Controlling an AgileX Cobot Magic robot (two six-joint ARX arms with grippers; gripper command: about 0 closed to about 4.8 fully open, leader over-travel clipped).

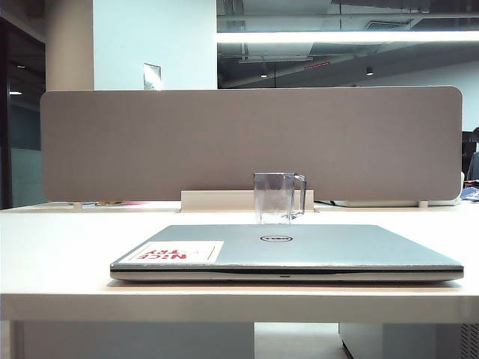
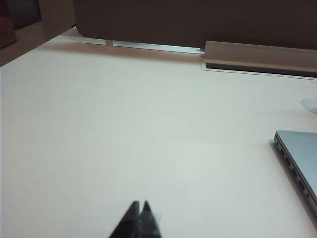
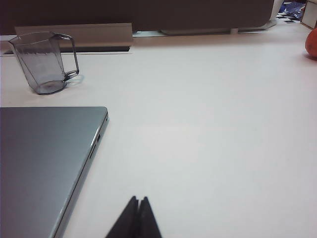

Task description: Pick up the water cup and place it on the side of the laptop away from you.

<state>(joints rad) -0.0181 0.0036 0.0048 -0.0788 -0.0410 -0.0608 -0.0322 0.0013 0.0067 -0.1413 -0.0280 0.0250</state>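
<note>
Laptop, one; water cup behind it, one; left end effector and right end effector, both closed, empty.

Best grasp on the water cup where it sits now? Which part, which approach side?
Grip the water cup across its flat faceted walls, mid-height, probably from above or its handle-free side. It stands upright beyond the laptop; the handle juts toward the right gripper's side, so jaws should straddle the body, not the loop. The right gripper, shut over bare table, is nearer; the left gripper is also shut.
</note>
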